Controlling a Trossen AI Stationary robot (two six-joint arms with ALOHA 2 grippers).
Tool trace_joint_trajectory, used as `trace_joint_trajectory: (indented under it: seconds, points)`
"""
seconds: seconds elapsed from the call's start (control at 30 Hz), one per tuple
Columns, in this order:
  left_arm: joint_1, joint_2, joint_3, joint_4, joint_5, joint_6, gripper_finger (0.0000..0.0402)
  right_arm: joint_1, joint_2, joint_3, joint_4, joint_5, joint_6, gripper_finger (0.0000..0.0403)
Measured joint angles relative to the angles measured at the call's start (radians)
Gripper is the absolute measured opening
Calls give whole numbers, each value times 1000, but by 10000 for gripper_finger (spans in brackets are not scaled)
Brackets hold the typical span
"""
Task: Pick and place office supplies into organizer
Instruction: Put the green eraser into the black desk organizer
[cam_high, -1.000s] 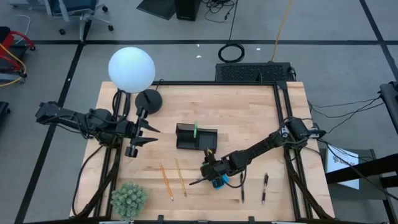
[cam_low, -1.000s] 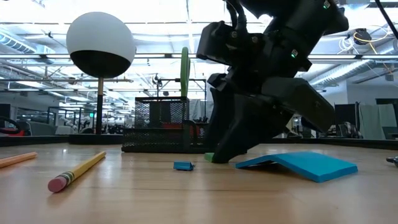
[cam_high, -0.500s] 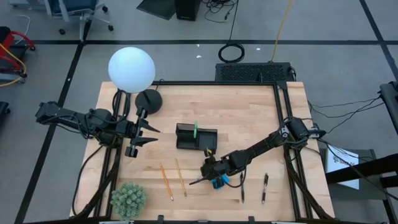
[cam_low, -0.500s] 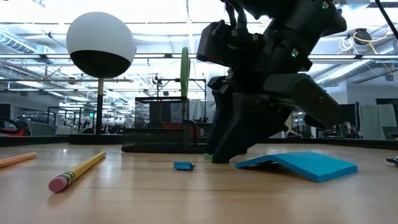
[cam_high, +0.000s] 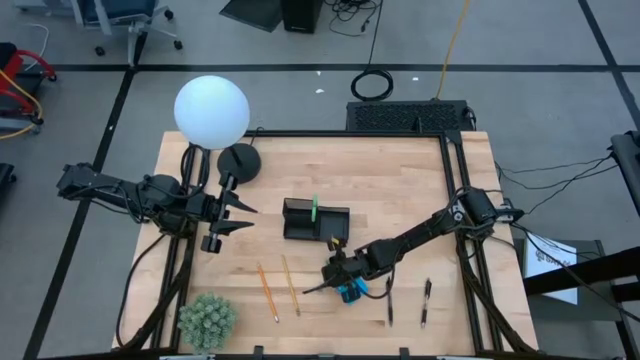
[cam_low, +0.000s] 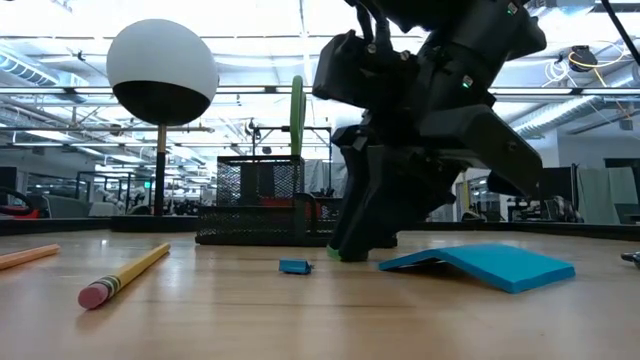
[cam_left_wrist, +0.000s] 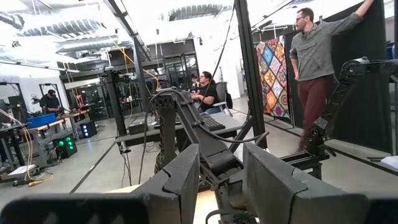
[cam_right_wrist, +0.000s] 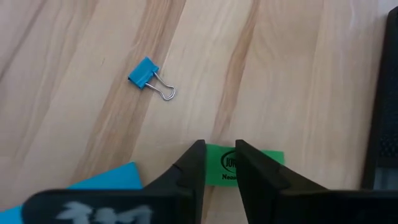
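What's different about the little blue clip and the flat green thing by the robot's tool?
The small blue metal binder clip has a silver wire loop; the flat green rectangular piece has dark printing instead. The clip lies apart in the open; the green piece sits right at the tip of the right tool. Both are small and lie on the wooden table.

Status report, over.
Right gripper low over green eraser. Left gripper open, parked by lamp. Blue binder clip and blue pad close by, not blocking.
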Motion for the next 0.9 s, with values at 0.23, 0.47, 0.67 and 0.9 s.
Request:
trace_joint_trajectory:
  seconds: [0.23, 0.47, 0.67, 0.9]
  points:
    - [0, 0, 0, 0, 0, 0, 131, -1, 0, 0, 2, -5, 0, 43]
    - [0, 0, 0, 0, 0, 0, 131, -7, 0, 0, 2, -32, -8, 9]
    - [0, 0, 0, 0, 0, 0, 131, -7, 0, 0, 8, -32, -32, 2]
    - [0, 0, 0, 0, 0, 0, 131, -12, -21, -2, 37, -30, -60, 0]
